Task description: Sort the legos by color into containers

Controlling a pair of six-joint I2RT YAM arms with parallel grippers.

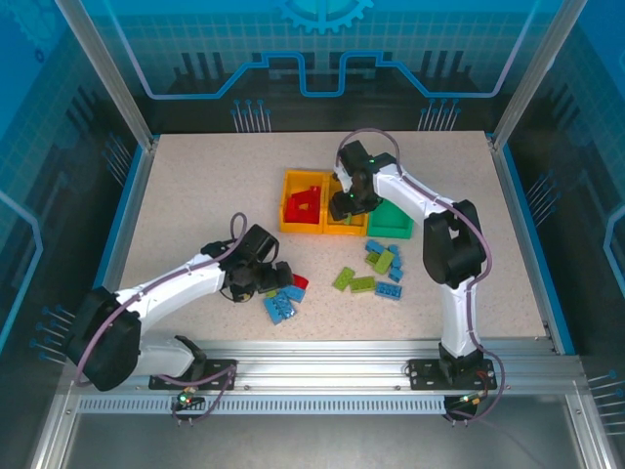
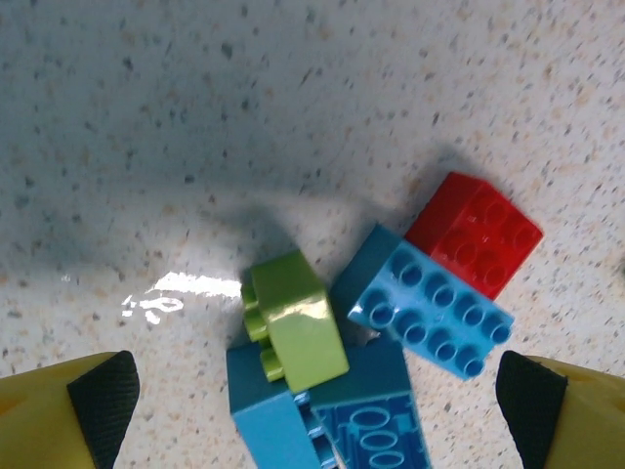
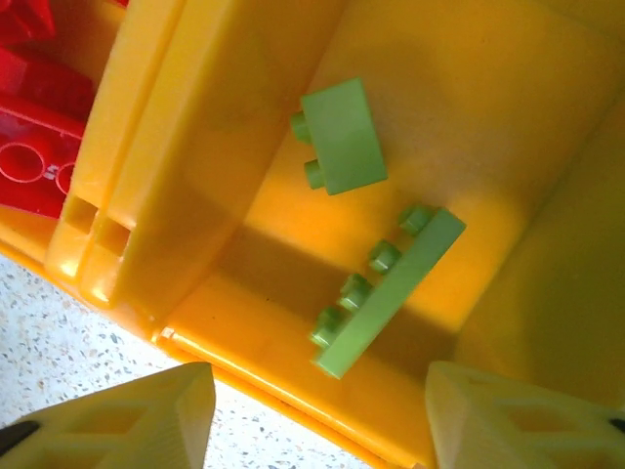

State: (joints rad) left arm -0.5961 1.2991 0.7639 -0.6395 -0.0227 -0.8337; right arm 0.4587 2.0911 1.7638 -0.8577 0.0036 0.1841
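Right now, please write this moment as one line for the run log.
left end effector: open over mixed brick cluster on table | right end effector: open over middle bin | middle bin: two lime bricks inside

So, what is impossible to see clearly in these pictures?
- Top view: inside of the middle yellow bin, covered by the right tool.
- Top view: contents of the green bin, partly under the right arm.
- Left wrist view: blue legos, cut by the bottom edge.
- Right wrist view: red legos, cut by the left edge.
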